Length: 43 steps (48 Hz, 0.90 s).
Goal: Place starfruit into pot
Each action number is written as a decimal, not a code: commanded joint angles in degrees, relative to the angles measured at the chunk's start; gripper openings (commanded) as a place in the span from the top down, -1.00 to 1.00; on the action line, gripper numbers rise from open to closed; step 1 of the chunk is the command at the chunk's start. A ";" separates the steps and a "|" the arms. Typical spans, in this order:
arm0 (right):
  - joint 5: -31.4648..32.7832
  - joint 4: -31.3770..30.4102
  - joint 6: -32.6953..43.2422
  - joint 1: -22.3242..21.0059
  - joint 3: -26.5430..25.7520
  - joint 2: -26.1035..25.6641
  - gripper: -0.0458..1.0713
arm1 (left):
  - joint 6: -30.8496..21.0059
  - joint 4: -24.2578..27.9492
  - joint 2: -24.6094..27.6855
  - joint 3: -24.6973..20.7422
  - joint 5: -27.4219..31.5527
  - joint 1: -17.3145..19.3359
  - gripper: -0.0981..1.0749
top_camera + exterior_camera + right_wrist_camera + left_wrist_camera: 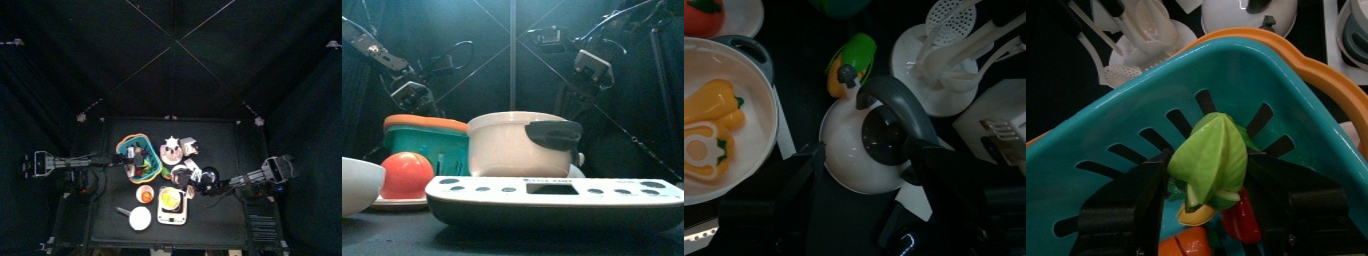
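Starfruit (1213, 158) lies green inside the teal basket (1106, 130), between the left gripper's (1207, 205) wide-spread fingers. Beyond, the lidded white kettle (885, 135) sits under the right gripper (865, 215), whose fingers are spread wide. Small writing is partly readable on the front scale (543, 197).

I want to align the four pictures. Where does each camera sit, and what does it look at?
Top: overhead, looking down; both arms show.
Front: table height, facing the pot; arms hang behind.
Left wrist: above the teal basket, on the starfruit; open left gripper.
Right wrist: over the kettle; right gripper is dim.
Top and front share the pot.
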 commanded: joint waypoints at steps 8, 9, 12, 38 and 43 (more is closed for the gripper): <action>-0.09 -0.09 0.09 0.00 -0.88 -0.88 -0.81 | -0.09 -0.79 -0.35 -0.97 -0.53 -0.18 -0.12; -0.09 -0.09 0.09 0.09 -0.79 -0.79 -0.81 | 0.00 -0.79 -0.35 -0.97 -0.53 -0.18 -0.12; -0.09 -0.09 0.09 0.00 -0.53 -0.79 -0.81 | 0.00 -0.79 -0.35 -1.41 -0.53 -0.35 -0.12; 1.05 3.43 0.09 0.26 1.41 -2.90 -0.81 | -0.09 -3.96 -3.69 -10.81 -2.55 -17.31 -0.12; 1.23 3.16 0.09 0.79 1.32 -2.99 -0.81 | -0.09 -5.01 -1.49 -11.87 -6.59 -20.48 -0.11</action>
